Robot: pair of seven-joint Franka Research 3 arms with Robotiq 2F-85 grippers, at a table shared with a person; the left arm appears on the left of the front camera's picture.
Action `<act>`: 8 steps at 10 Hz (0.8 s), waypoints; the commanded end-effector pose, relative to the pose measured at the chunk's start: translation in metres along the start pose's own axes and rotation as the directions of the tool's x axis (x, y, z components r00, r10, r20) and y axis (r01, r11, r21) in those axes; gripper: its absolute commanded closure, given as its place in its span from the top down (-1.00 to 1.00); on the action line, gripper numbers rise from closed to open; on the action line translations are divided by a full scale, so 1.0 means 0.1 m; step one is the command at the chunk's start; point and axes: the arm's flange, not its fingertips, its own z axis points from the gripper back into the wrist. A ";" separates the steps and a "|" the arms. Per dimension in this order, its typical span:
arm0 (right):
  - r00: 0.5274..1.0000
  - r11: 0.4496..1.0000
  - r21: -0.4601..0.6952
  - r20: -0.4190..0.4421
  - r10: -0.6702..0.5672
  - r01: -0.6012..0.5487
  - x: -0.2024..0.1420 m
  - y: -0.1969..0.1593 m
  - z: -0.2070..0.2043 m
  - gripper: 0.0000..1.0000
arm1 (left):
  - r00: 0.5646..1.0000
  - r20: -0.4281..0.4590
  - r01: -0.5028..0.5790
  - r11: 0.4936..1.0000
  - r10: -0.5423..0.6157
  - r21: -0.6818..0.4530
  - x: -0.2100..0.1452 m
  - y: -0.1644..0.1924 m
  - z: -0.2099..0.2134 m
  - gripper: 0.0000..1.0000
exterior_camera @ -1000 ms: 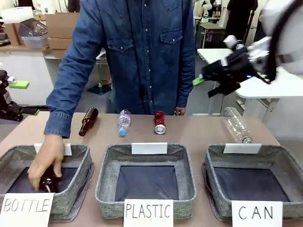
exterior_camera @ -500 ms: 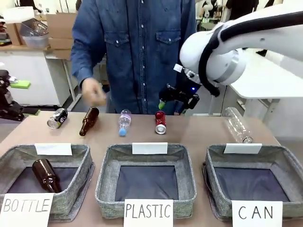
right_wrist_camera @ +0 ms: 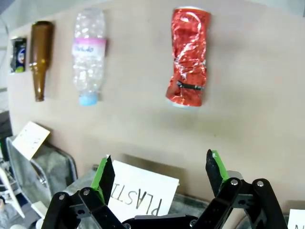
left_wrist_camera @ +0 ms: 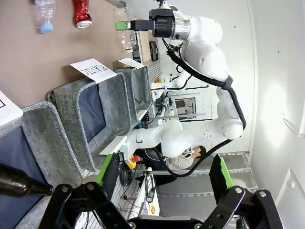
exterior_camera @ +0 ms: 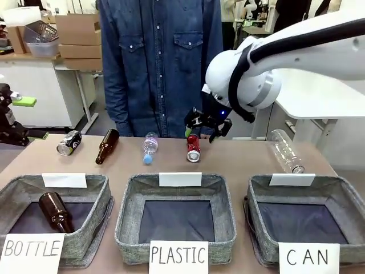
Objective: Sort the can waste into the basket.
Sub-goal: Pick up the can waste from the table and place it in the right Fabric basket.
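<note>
Grey can basket (exterior_camera: 258,214) runs off the edge; right arm (exterior_camera: 251,74) hovers over the red can (exterior_camera: 193,149), jaws spread empty; left jaws likewise.

1. The white jointed right arm (exterior_camera: 296,40) is extended in from picture right to the far middle, with the elbow held high and the forearm sloped down.
2. Its wrist (exterior_camera: 219,111) is bent down and tilted slightly.
3. The black two-finger right gripper with green pads (exterior_camera: 201,135) is pointed downward. The jaws are spread wide and nothing is held.
4. In the right wrist view, the green pads (right_wrist_camera: 100,175) are seen well apart.
5. The black two-finger left gripper with green pads (left_wrist_camera: 163,172) is held wide open with nothing gripped, and is aimed sideways towards the right arm.
6. In the left wrist view, the right arm is seen sharply bent at the elbow and bent over at the wrist.
</note>
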 end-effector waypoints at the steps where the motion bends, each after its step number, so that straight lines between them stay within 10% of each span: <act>1: 0.998 0.998 -0.065 0.059 -0.008 0.011 0.19 0.16 -0.28 1.00 | 1.000 0.000 0.024 1.000 -0.024 -0.016 -0.01 -0.02 0.00 1.00; 8: 0.994 0.974 -0.213 0.084 -0.066 0.083 0.59 0.23 -0.97 1.00 | 1.000 0.000 0.024 1.000 -0.024 -0.016 -0.01 -0.02 0.00 1.00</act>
